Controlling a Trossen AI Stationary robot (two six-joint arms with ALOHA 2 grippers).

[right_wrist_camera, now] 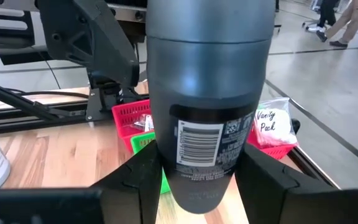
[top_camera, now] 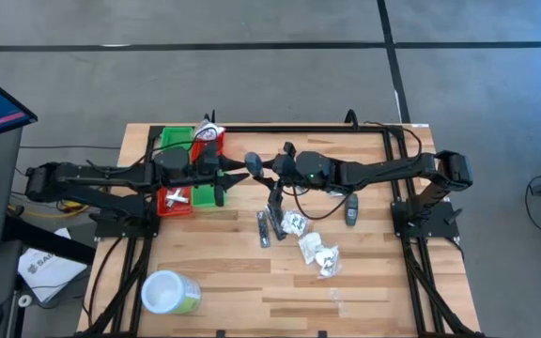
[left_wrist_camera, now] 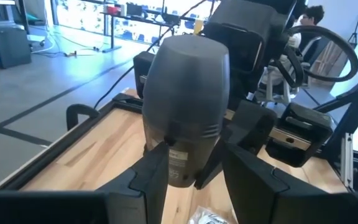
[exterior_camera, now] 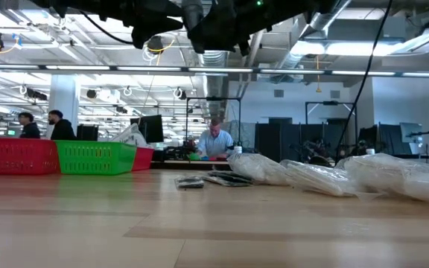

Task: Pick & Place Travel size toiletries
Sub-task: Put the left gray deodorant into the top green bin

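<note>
Smooth dark grey oval bottle, barcode label, held above mid-table: right gripper clamps it, left gripper part open at it. Crinkly white packets, slim tubes on pale wood table. Ribbed red/green bins. Open workshop behind.

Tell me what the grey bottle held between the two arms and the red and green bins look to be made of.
Grey bottle: probably plastic, smooth with a satin sheen; soft highlights along its body and a stuck-on barcode label.
Red bin and green bin: likely moulded plastic; their walls are an open lattice in solid bright colour.
</note>
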